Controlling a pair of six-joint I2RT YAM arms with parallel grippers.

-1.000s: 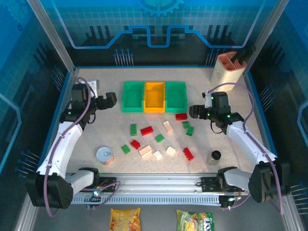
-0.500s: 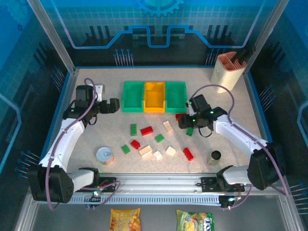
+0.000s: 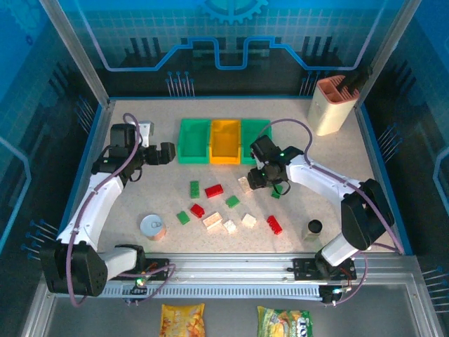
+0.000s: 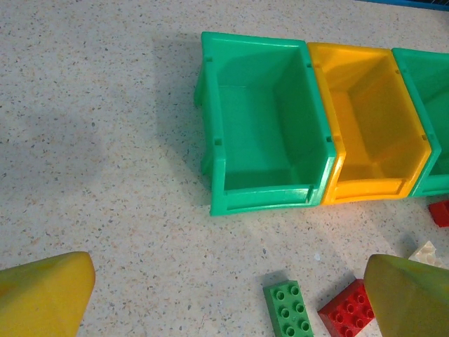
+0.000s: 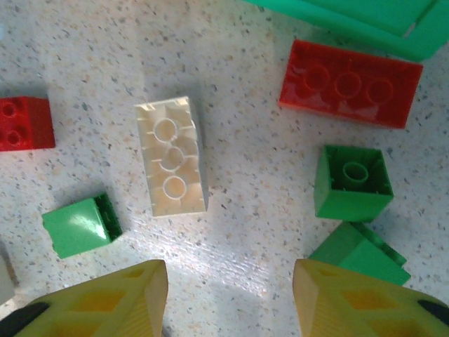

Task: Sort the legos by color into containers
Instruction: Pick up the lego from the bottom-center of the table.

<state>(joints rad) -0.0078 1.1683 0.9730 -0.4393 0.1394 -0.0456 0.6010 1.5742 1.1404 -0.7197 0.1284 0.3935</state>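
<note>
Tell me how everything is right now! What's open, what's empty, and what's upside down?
Left end effector: open, empty.
Right end effector: open, empty.
Left green bin: empty.
Yellow bin: empty.
Right green bin: looks empty.
Cream brick: upside down, hollow side up.
Long red brick: upside down.
Square green brick: upside down.

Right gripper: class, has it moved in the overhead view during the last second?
Yes. The right gripper swung left, ending just in front of the right green plastic bin, above a cream rectangular plastic brick.
</note>
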